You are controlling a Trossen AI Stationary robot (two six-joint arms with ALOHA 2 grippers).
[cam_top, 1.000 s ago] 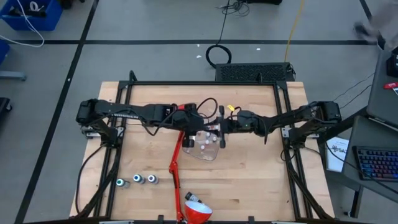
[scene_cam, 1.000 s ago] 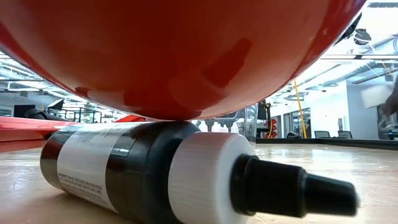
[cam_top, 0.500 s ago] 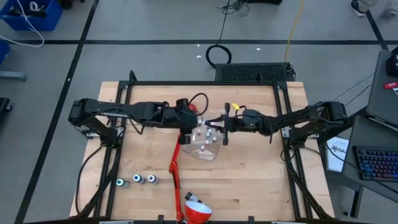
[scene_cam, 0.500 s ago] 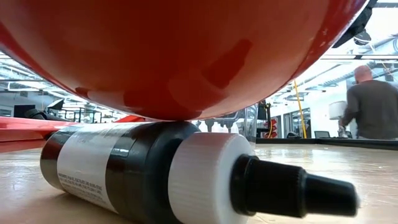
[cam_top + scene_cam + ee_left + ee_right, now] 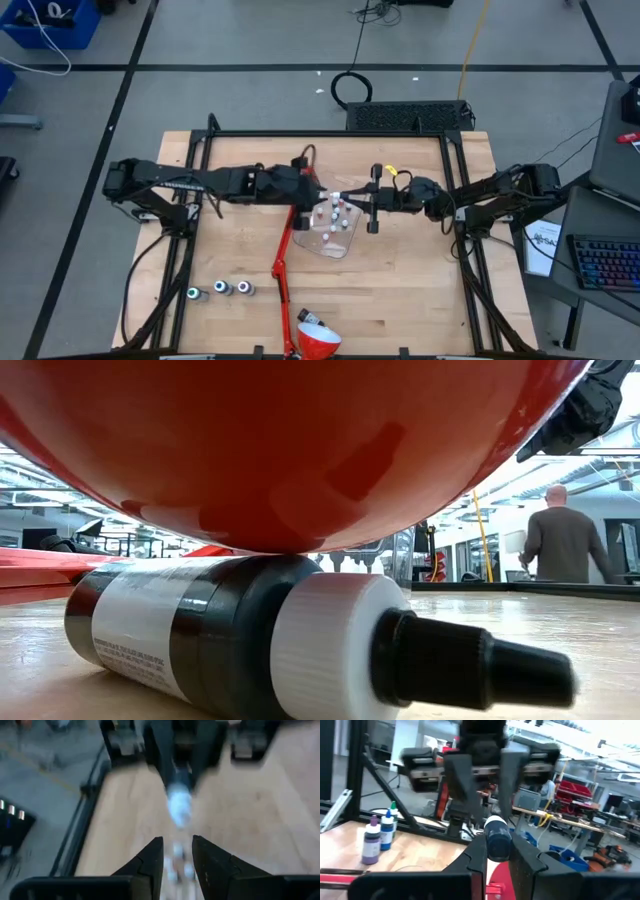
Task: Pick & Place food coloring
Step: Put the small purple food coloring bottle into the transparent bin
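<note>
From above, the left gripper and right gripper meet over the tub of small bottles at mid-table, with three bottles standing near the front left. At table height a dark bottle lies under the red lamp. The right wrist view shows the right fingers clamped on a bottle, and the left wrist view shows the left fingers slightly apart, holding nothing.
</note>
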